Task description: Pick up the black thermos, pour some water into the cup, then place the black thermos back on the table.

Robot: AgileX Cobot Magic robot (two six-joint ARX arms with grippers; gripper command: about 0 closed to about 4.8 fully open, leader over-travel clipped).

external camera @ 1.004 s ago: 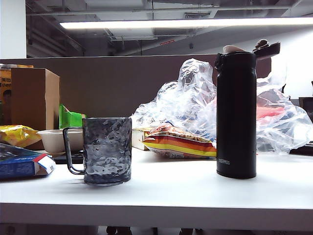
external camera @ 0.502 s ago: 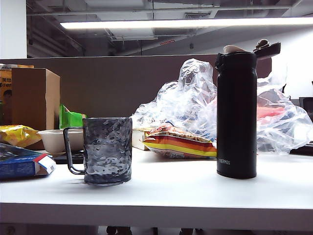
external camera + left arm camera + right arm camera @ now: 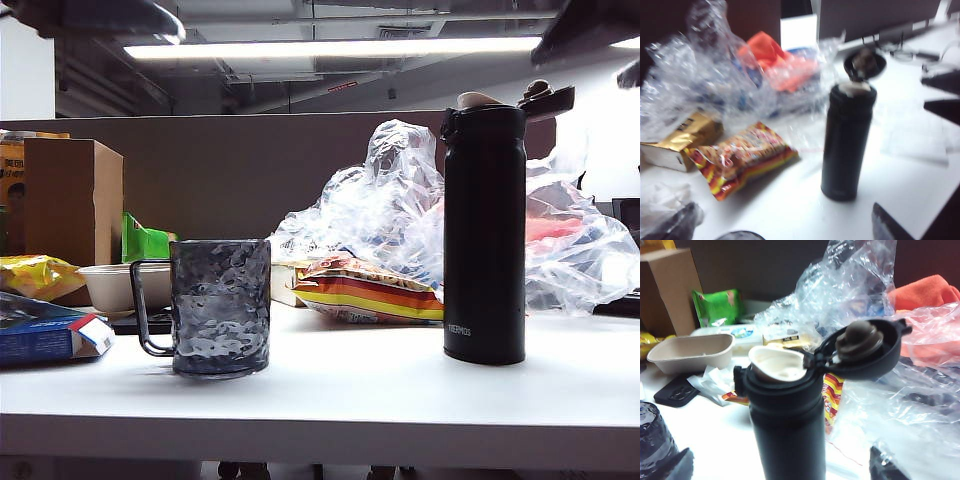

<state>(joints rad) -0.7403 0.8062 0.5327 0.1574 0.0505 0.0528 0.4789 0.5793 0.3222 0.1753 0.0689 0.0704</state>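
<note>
The black thermos (image 3: pixel 485 230) stands upright on the right of the white table (image 3: pixel 350 400), its flip lid (image 3: pixel 865 347) hinged open. The smoky dimpled cup (image 3: pixel 220 305) stands to its left. Dark parts of my left arm (image 3: pixel 100 18) and right arm (image 3: pixel 585 30) hang high in the upper corners of the exterior view. My left gripper (image 3: pixel 782 227) is open and empty, and its view shows the thermos (image 3: pixel 847 140) ahead and the cup's rim (image 3: pixel 740 235) just below. My right gripper (image 3: pixel 779 467) is open, with the thermos (image 3: pixel 787 430) seen between its spread fingers, untouched.
Behind the thermos lie a crumpled clear plastic bag (image 3: pixel 400 200) and a striped snack packet (image 3: pixel 365 290). At the left are a cardboard box (image 3: pixel 70 210), a beige bowl (image 3: pixel 115 285), a green packet (image 3: pixel 145 242) and a blue box (image 3: pixel 45 335).
Dark parts of both arms have come into the upper corners of the exterior view. The thermos and the cup have stayed where they were.
</note>
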